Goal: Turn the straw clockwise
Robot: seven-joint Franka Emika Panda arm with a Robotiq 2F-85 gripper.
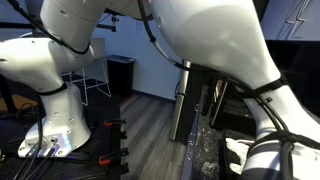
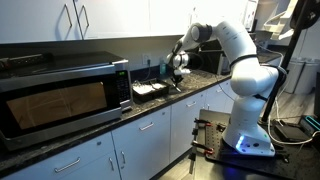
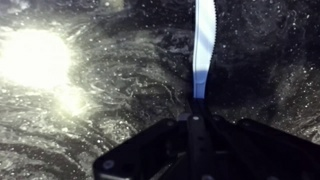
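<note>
In the wrist view a thin white and pale blue straw (image 3: 204, 50) runs straight from my gripper (image 3: 200, 116) to the top edge of the frame, over a dark speckled countertop (image 3: 110, 110). The jaws are closed together on the near end of the straw. In an exterior view my gripper (image 2: 177, 77) hangs low over the countertop beside the microwave; the straw is too small to make out there. The remaining exterior view is filled by the arm's white body (image 1: 215, 40) and shows neither straw nor gripper.
A large microwave (image 2: 60, 100) stands on the counter. A dark tray with something white (image 2: 150, 90) lies just beside my gripper. White cabinets (image 2: 80, 20) hang above. Bright glare (image 3: 35, 55) marks the countertop. A black bin (image 1: 121, 74) stands on the floor.
</note>
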